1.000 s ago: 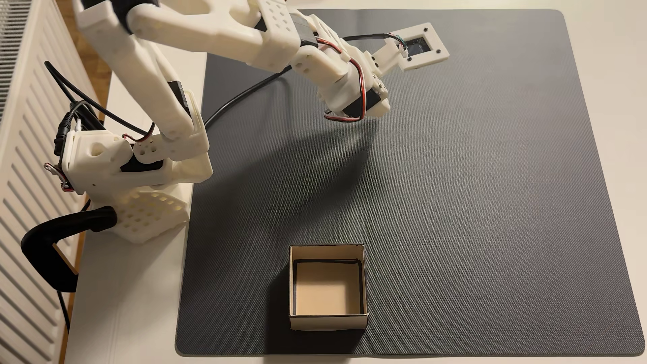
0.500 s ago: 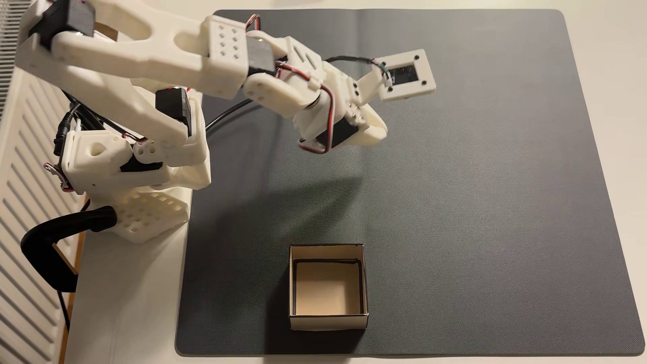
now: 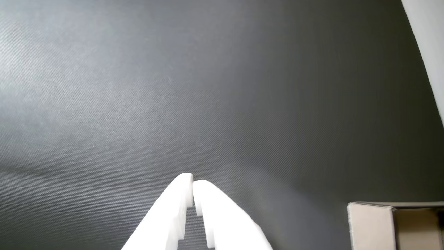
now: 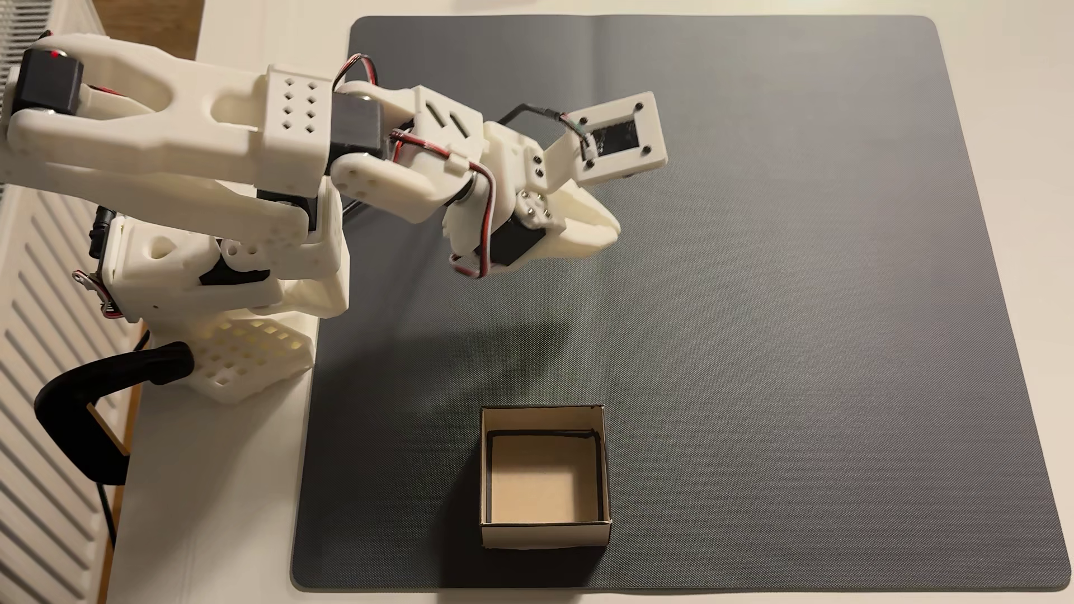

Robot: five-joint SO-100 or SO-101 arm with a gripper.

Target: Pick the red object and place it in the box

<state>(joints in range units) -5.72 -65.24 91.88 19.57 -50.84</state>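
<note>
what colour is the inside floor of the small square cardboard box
Tan, edged by dark lines; the small square cardboard box has pale beige walls. The fixed view shows it best.

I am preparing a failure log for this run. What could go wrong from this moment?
1. The hand is shut on nothing and the box is empty: a placing move now would deliver nothing.
2. Lowered shut toward the mat, it might push a thing away instead of gripping it.
</note>
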